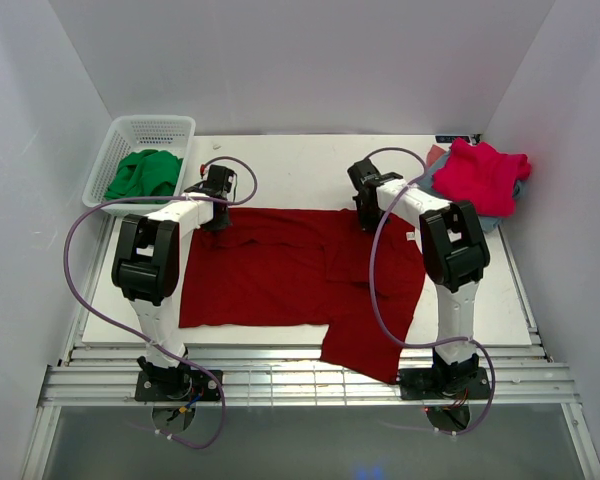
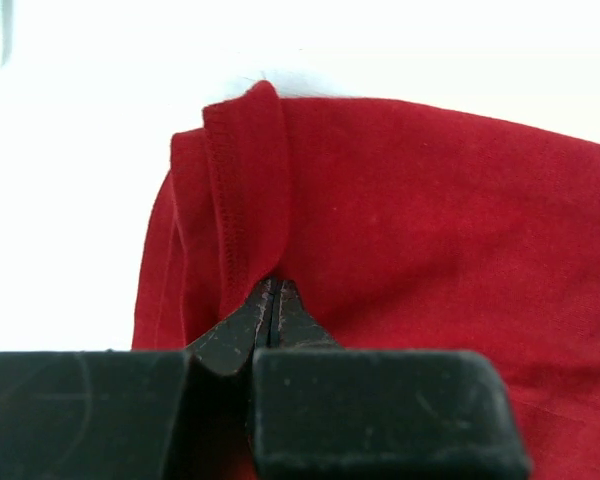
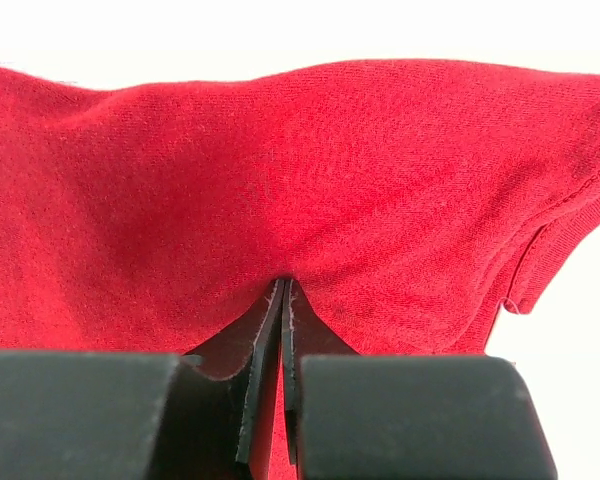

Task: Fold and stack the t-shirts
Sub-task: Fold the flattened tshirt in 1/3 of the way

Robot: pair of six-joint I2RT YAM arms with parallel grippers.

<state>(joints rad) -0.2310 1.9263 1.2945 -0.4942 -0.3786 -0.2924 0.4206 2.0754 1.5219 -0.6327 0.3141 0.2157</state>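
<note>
A large dark red t-shirt (image 1: 280, 270) lies spread on the white table, one part hanging over the near edge. My left gripper (image 1: 216, 214) is shut on its far left edge, pinching the hemmed cloth (image 2: 242, 200). My right gripper (image 1: 367, 214) is shut on its far edge near the right, with cloth (image 3: 280, 180) bunched at the fingertips. A pink-red t-shirt (image 1: 485, 175) lies on top of grey-blue folded ones (image 1: 500, 215) at the far right corner.
A white basket (image 1: 120, 150) at the far left holds green cloth (image 1: 145, 173). White walls close in on both sides. The metal rail (image 1: 310, 385) runs along the near edge.
</note>
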